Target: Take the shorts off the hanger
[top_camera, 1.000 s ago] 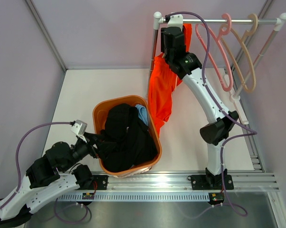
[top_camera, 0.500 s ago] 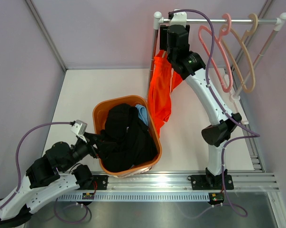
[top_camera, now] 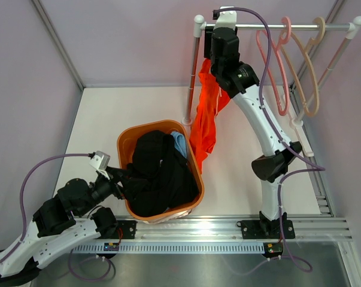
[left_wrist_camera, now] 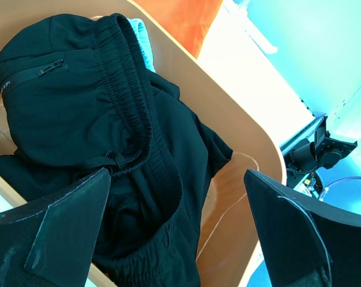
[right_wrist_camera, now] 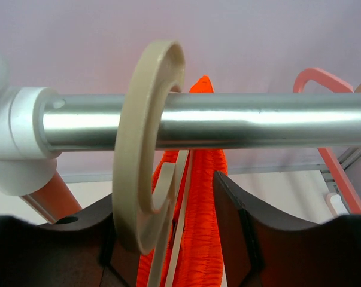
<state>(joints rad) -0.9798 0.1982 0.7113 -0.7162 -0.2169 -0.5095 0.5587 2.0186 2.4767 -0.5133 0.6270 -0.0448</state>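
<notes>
The orange shorts (top_camera: 205,119) hang from a cream hanger (right_wrist_camera: 132,149) hooked over the metal rail (right_wrist_camera: 258,128) at the rack's left end. My right gripper (top_camera: 219,57) is right under the rail. Its jaws are half open around the shorts' gathered waistband (right_wrist_camera: 204,197) and the hanger's neck. The black shorts (top_camera: 159,173) fill the orange basket (top_camera: 129,140), with the light blue shorts (top_camera: 180,142) showing at its far rim. My left gripper (left_wrist_camera: 174,179) is open and empty just above the black shorts (left_wrist_camera: 78,101).
Two bare hangers, one pink (top_camera: 276,72) and one tan (top_camera: 309,78), hang further right on the rail (top_camera: 300,26). The rack's left upright (top_camera: 192,84) stands beside the orange shorts. Walls close in the table on three sides.
My right gripper has risen. The orange shorts have drawn up with it into a narrower hanging bunch. The left arm has not moved.
</notes>
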